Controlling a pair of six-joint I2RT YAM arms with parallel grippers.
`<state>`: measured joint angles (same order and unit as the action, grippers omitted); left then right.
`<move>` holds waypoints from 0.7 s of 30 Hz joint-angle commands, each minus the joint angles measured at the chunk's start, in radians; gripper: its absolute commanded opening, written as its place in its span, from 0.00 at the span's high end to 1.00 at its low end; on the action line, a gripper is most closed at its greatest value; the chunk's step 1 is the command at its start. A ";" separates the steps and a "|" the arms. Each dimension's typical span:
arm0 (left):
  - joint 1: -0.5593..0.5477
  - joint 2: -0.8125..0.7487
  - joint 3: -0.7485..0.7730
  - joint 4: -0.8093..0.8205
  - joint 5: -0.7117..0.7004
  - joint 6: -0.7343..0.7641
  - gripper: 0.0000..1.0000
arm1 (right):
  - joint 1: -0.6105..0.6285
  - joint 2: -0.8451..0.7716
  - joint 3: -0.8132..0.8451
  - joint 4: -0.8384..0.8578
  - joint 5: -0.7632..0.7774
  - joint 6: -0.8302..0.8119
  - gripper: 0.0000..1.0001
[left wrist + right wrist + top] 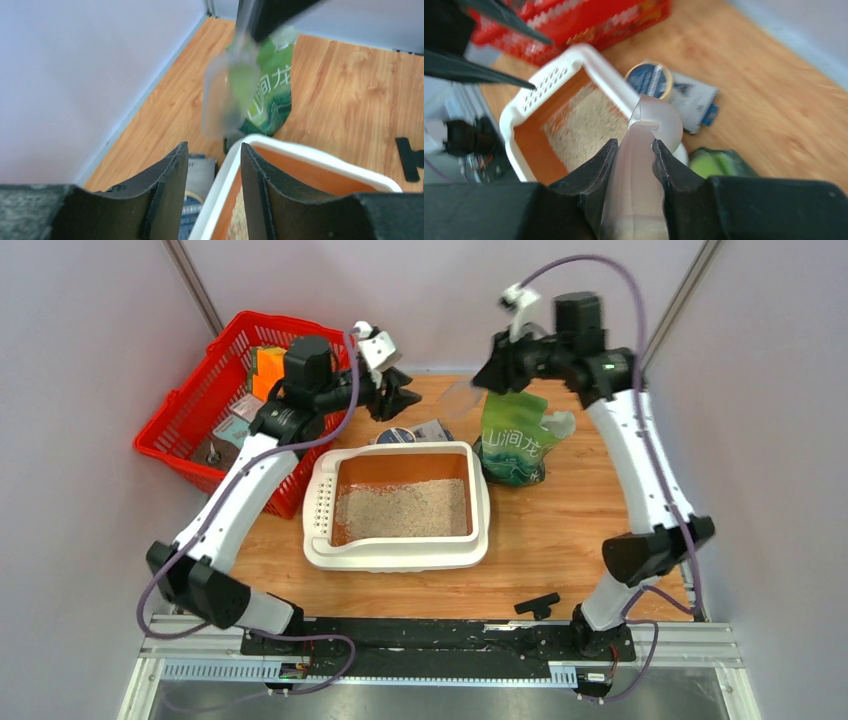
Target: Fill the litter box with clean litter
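Wooden table point(560, 540), box point(398, 558) dead centre, litter point(400, 510) across its floor, far strip bare. Right gripper point(634, 145) pinches the scoop point(656, 117) beside the bag point(512, 445); left gripper point(213, 150) hangs spread, empty. Best play: dip deep, lift level, tip over the bare strip.

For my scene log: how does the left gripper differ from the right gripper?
The left gripper is open and empty; the right gripper is shut on a clear plastic scoop. The left gripper hovers beyond the litter box; the right gripper by the green bag. Both hang above the table.
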<state>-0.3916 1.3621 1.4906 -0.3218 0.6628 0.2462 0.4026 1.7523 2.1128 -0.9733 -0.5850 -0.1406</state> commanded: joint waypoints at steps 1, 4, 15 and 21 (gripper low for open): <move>-0.070 0.195 0.143 0.072 0.070 -0.076 0.49 | -0.270 -0.183 0.022 0.157 -0.090 0.232 1.00; -0.110 0.339 0.267 0.073 0.113 -0.091 0.49 | -0.444 -0.224 -0.006 0.183 -0.075 0.276 1.00; -0.188 0.712 0.579 0.197 0.121 -0.242 0.49 | -0.696 -0.260 -0.093 -0.068 -0.074 0.007 1.00; -0.210 0.727 0.559 0.260 0.241 -0.352 0.61 | -0.694 -0.191 -0.063 -0.260 -0.128 -0.119 1.00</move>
<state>-0.5846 2.1044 2.0060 -0.1764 0.7883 -0.0139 -0.2935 1.5463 2.0335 -1.1007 -0.6628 -0.1310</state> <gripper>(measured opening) 0.444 0.297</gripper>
